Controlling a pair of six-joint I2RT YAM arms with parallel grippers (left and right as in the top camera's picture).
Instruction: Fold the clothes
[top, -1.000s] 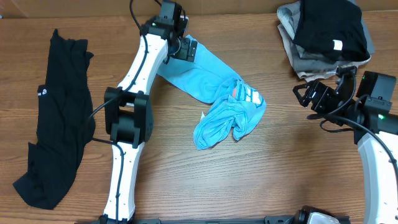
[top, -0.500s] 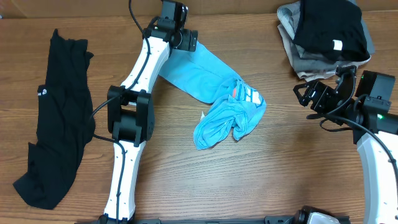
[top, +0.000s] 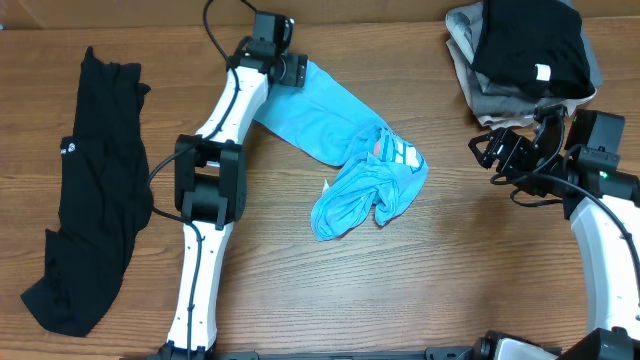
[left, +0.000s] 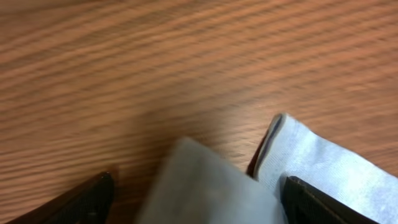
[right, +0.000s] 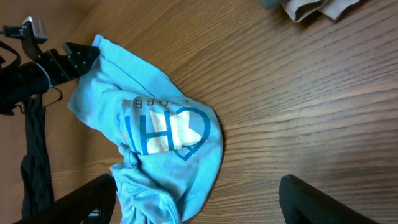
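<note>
Pale-blue, crumpled short-sleeved fabric T-shirt (top: 335, 135) is lying, we are recording, midway across the brown wooden table (top: 450, 270), its long axis running from the left gripper (top: 297, 71), whose parted fingers are straddling its far corner unclamped, diagonally towards us, the splayed right gripper (top: 484, 153) hovering well apart.

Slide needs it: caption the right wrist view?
Crumpled blue T-shirt on wood table, left pincer at its far corner.

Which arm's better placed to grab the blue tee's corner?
Left. The left gripper is at a corner of the light blue T-shirt, fabric between its fingers; the right gripper hangs apart.
</note>
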